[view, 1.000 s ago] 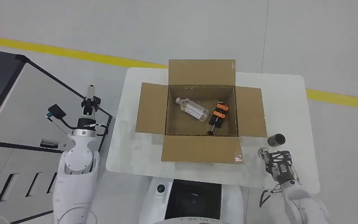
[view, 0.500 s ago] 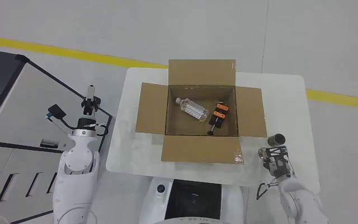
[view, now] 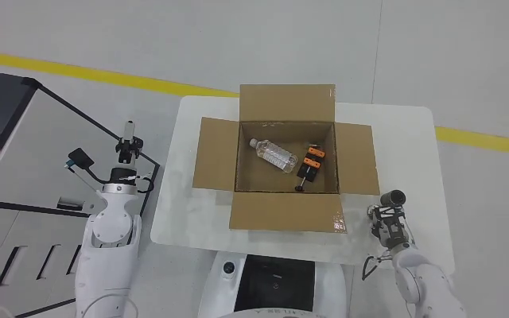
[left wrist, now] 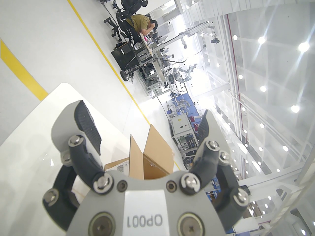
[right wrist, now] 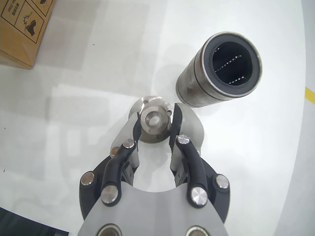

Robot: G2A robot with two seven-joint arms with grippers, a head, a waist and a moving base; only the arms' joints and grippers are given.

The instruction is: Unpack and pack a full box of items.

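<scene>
Near table (view: pixel 413 143) edge, right gripper (right wrist: pixel 156 119) clasping flange (right wrist: pixel 152 121)

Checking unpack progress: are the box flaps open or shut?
Open: the box has all four flaps spread outward; bottle and orange-black tool show inside.

Bright, even light throughout; ceiling lamps (left wrist: pixel 261 40) flare into starbursts in the left wrist view; the glossy tabletop (right wrist: pixel 118 40) carries soft reflections and faint shadows; wrist views bow at their edges.
</scene>
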